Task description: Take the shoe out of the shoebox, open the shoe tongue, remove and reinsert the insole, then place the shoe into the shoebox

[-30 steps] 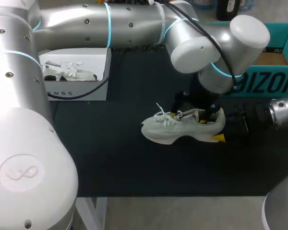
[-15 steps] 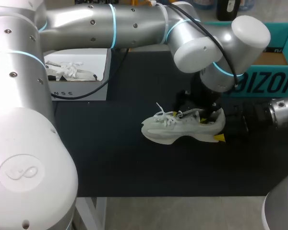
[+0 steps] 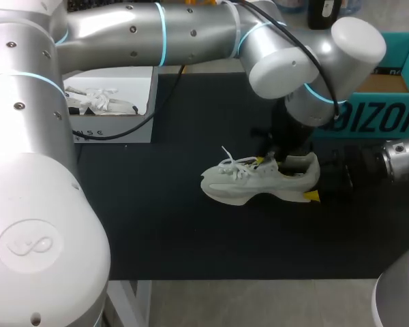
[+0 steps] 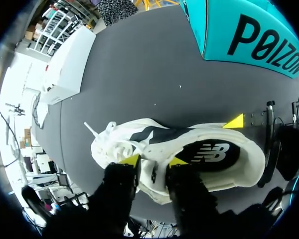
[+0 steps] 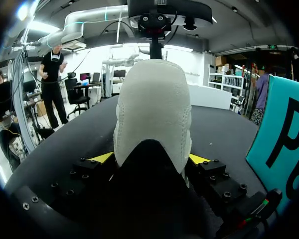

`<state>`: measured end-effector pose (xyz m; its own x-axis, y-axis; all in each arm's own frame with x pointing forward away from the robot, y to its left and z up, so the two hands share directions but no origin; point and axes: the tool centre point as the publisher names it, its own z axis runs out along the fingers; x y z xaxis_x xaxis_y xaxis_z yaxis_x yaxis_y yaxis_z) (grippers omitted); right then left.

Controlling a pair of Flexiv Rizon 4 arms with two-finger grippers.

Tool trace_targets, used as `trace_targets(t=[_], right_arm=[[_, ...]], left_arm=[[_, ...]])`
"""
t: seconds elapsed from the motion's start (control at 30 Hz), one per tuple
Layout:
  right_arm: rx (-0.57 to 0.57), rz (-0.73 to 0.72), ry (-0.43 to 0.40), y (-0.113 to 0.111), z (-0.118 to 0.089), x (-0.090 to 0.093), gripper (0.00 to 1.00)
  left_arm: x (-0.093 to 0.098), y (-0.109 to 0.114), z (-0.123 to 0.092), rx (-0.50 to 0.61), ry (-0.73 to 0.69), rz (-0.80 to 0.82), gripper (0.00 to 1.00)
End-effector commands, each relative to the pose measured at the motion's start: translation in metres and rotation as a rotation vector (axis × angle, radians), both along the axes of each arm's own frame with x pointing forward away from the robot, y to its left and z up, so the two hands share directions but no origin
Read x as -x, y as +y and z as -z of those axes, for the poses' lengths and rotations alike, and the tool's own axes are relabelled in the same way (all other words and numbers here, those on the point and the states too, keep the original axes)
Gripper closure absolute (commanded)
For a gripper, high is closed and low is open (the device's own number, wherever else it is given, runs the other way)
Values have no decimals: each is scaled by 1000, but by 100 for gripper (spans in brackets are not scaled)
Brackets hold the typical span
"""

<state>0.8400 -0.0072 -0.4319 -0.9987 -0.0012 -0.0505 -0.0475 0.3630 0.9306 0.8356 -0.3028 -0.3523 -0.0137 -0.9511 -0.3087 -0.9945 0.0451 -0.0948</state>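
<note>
- My right gripper point(image 5: 150, 158) is clamped on the shoe point(image 5: 152, 107). The heel stands between its two yellow tips, with one tip pressed against each side.
- From that grip the shoe runs straight ahead, sole down on the black table point(image 3: 163, 225), with its toe at the end farthest from the right gripper.
- My left gripper point(image 4: 154, 160) hangs over the middle of the shoe, at the tongue just behind the laces point(image 4: 112, 144). I cannot tell whether it is pinching the tongue or is clear of it.
- Just ahead of the left gripper the mouth of the shoe is open to view, and the dark insole point(image 4: 209, 154) lies flat inside it.
- The left arm point(image 3: 191, 30) comes in across the back of the table and bends down to the shoe near the right gripper.
- Beyond the shoe from the left gripper stands a teal box point(image 4: 249, 35). It is close to the heel end but apart from the shoe.
- The shoebox point(image 3: 112, 129), white and open, sits well away from both grippers at the far left of the table, under the left arm. A second shoe point(image 3: 99, 102) lies inside it.
</note>
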Motion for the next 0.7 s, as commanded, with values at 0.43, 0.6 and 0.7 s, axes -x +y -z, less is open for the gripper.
trace_targets(t=[0.43, 0.6, 0.7], right_arm=[[3, 2, -1, 2, 2, 0, 100], [3, 2, -1, 2, 2, 0, 100], [3, 2, -1, 2, 2, 0, 100]], left_arm=[[16, 61, -22, 99, -19, -104, 100], [16, 71, -12, 200, 22, -90, 100], [15, 58, -10, 289, 41, -33, 100]])
